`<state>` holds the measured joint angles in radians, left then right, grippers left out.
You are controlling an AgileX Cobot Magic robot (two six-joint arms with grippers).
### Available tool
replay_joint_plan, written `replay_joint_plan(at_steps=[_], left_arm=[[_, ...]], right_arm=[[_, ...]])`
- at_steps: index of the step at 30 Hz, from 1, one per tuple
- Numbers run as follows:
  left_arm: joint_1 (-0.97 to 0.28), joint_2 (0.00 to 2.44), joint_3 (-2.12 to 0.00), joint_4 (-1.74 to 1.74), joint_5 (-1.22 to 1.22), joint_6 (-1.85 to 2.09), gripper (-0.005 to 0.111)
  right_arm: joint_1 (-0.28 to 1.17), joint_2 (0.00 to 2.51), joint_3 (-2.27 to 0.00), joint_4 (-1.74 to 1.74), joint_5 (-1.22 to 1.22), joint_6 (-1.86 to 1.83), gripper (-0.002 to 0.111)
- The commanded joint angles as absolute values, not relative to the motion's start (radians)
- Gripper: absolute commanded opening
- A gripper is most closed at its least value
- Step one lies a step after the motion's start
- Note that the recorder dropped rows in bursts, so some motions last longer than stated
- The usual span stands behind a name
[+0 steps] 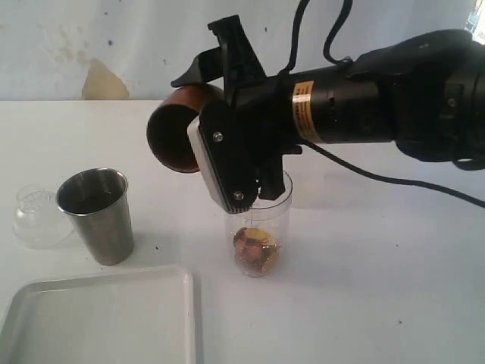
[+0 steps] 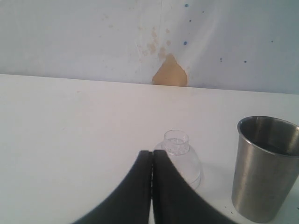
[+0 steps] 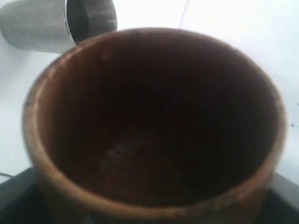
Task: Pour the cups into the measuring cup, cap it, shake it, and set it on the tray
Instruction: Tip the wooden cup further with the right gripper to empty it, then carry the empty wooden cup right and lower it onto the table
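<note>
Exterior view: the right gripper (image 1: 227, 106) pinches the wooden cup (image 1: 176, 129), tipped sideways at 11 o'clock of the central measuring cup (image 1: 261, 235); the steel tumbler (image 1: 97, 216) and cap (image 1: 36, 216) are at 9 o'clock, the tray (image 1: 106, 318) at 7. Left wrist view: the left gripper (image 2: 152, 158) is pressed together near the cap. Right wrist view: the wooden cup's dark mouth fills the frame.

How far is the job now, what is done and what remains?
Done: the wooden cup looks emptied; pieces lie in the measuring cup. In hand: the right gripper holds that cup tipped above it. Left: the tumbler stands upright; the cap lies on the table beside it; nothing is on the tray's visible part. The left gripper is shut on nothing.
</note>
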<state>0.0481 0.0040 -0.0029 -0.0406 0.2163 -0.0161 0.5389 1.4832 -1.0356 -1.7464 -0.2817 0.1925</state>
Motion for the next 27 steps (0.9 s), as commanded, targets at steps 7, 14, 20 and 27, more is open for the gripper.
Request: replay_joint_plan(at_steps=[7, 14, 20, 27], left_arm=[[0.047, 0.0, 0.0, -0.036, 0.209, -0.018, 0.001], [0.047, 0.0, 0.0, -0.036, 0.209, -0.018, 0.001], [0.047, 0.0, 0.0, -0.036, 0.209, -0.018, 0.001], [0.047, 0.0, 0.0, -0.036, 0.209, -0.018, 0.001]], right_arm=[[0.537, 1.441, -1.047, -1.744, -0.302, 0.187, 0.0], [0.473, 1.441, -1.047, -1.663, 0.017, 0.446, 0.0], [0.288, 1.441, -1.047, -1.638, 0.006, 0.934, 0.0], [-0.018, 1.474, -1.043, -1.56, -0.298, 1.164, 0.0]])
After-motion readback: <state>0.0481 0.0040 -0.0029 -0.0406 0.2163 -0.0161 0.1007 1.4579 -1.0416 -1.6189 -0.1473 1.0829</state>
